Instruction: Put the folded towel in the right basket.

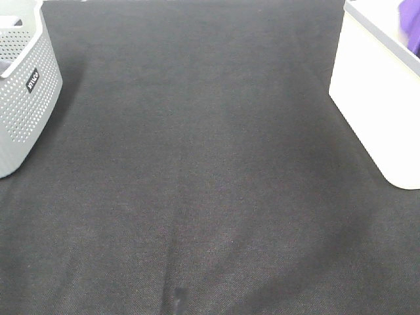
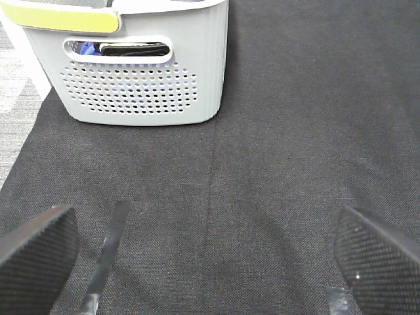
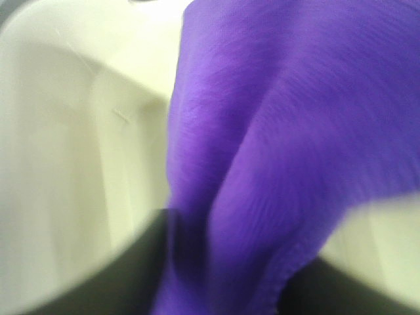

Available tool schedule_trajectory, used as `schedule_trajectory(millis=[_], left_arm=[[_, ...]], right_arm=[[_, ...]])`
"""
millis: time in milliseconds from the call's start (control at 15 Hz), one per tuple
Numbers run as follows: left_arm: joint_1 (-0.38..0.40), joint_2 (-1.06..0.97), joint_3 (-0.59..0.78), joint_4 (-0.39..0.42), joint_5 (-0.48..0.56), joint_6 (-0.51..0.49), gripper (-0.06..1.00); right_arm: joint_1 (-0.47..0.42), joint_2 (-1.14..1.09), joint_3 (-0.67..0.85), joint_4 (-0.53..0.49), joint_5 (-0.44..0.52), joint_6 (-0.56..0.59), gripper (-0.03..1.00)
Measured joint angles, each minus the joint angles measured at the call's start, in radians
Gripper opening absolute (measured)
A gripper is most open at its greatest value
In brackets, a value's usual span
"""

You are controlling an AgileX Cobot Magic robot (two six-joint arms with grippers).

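The purple folded towel fills the right wrist view, blurred, with the pale inner walls of the white right basket behind it. My right gripper shows only as dark shapes on either side of the cloth, which is pinched between them. In the exterior high view a strip of the towel shows over the right basket at the far right edge; the right arm is out of that view. My left gripper is open and empty above the black cloth.
A grey perforated basket stands at the far left and holds dark items; it also shows ahead of the left gripper. A black cloth covers the table between the two baskets.
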Motion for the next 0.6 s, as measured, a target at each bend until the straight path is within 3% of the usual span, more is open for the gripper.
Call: schedule_trajectory(millis=[67,133,200,400,600], left_arm=[[0.000,0.000,0.000,0.000,0.000,0.000,0.99],[0.000,0.000,0.000,0.000,0.000,0.000,0.99],[0.000,0.000,0.000,0.000,0.000,0.000,0.99],[0.000,0.000,0.000,0.000,0.000,0.000,0.99],[0.000,0.000,0.000,0.000,0.000,0.000,0.99]], right_arm=[[0.000,0.004,0.013,0.000,0.000,0.000,0.74],[0.000,0.007,0.018,0.000,0.000,-0.001,0.88],[0.000,0.007,0.021,0.018,0.000,-0.001,0.95],[0.018,-0.006,0.021,0.064,0.000,0.017,0.97],[0.125,-0.065,0.022,0.011,0.000,0.047,0.97]])
